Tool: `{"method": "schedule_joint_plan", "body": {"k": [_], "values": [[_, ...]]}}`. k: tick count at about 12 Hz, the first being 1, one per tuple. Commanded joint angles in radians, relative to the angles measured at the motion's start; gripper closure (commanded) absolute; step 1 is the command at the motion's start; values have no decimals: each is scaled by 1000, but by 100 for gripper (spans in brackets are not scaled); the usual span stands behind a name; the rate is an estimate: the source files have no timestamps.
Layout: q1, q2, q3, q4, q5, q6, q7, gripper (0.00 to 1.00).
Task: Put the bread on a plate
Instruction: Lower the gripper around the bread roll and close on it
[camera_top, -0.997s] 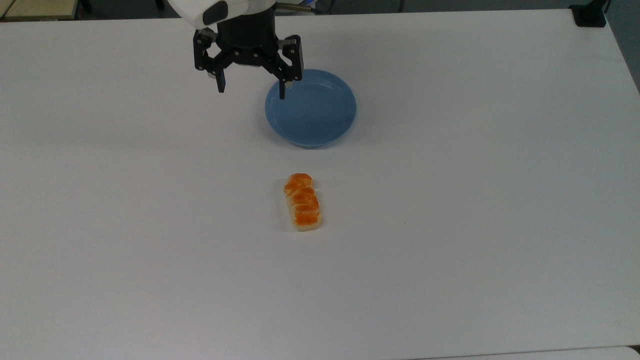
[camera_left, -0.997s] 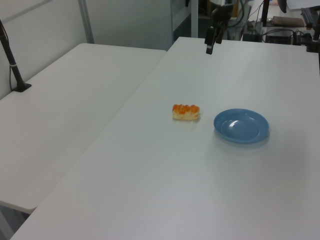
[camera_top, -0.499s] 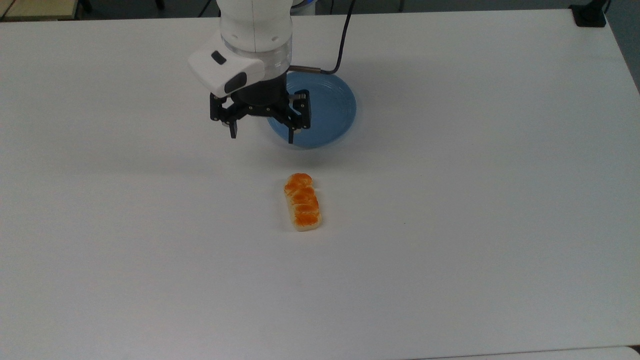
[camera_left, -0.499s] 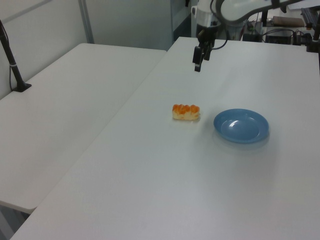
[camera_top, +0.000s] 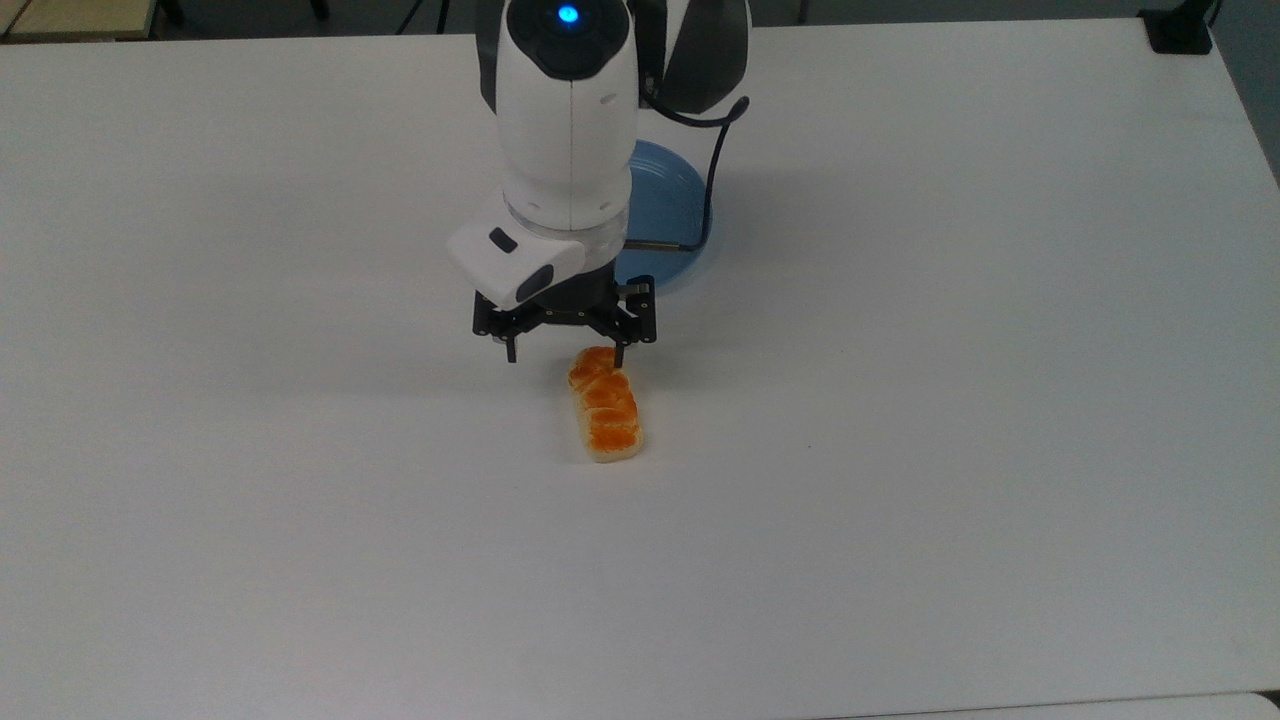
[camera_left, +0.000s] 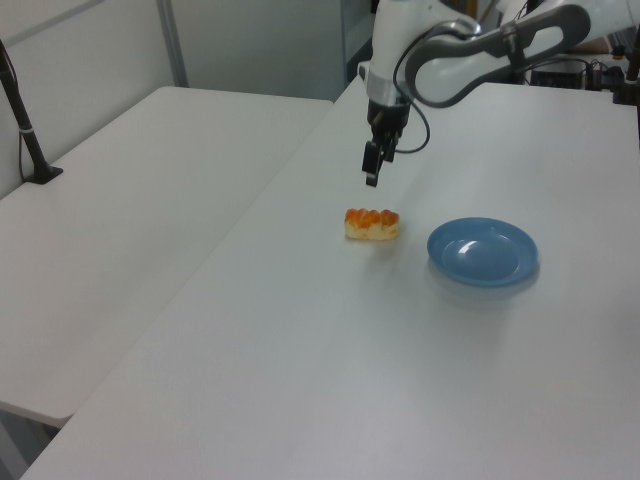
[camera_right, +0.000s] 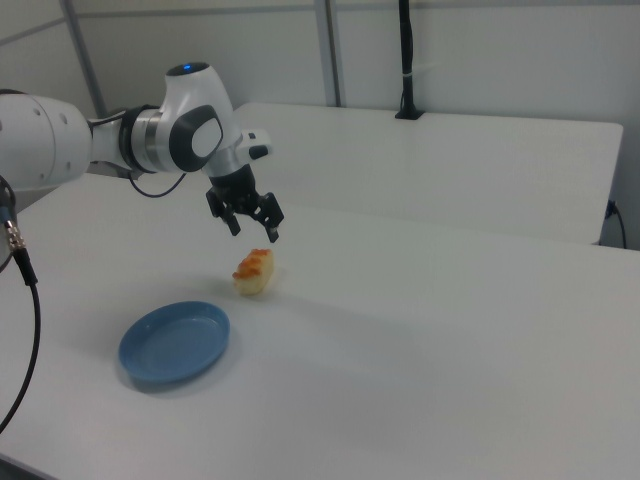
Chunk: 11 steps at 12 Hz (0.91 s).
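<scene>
The bread (camera_top: 605, 405), a small orange-topped loaf with pale sides, lies lengthwise on the white table (camera_top: 900, 400). My gripper (camera_top: 565, 358) hangs open in the air just above the loaf's far end, fingers pointing down and holding nothing. The light-blue plate (camera_top: 665, 200) sits beyond the bread, half hidden by my arm in the top view. In the left view the gripper (camera_left: 371, 178) hovers above the bread (camera_left: 372, 223), with the plate (camera_left: 483, 252) to the left view's right. The right view shows the gripper (camera_right: 255, 233) over the bread (camera_right: 254, 271) and the plate (camera_right: 175, 343) nearer the camera.
A black clamp base (camera_top: 1180, 30) sits at the table's far right corner in the top view. A second white table (camera_left: 130, 200) adjoins, with a black pole (camera_left: 25, 130) on it. The arm's cable (camera_top: 712, 190) loops over the plate.
The arm has swept from beside the plate toward the near side of the top view and lowered. The open gripper now hangs over the bread's far end. Bread and plate have not moved.
</scene>
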Motion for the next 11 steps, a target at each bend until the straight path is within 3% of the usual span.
{"method": "schedule_joint_plan", "body": {"k": [1,9,11], "values": [[17,57,12,13,3,45,-10,0],[13,147,33,11,-7,135,-7,1],[13,155,35,11,0,137,1,43]]}}
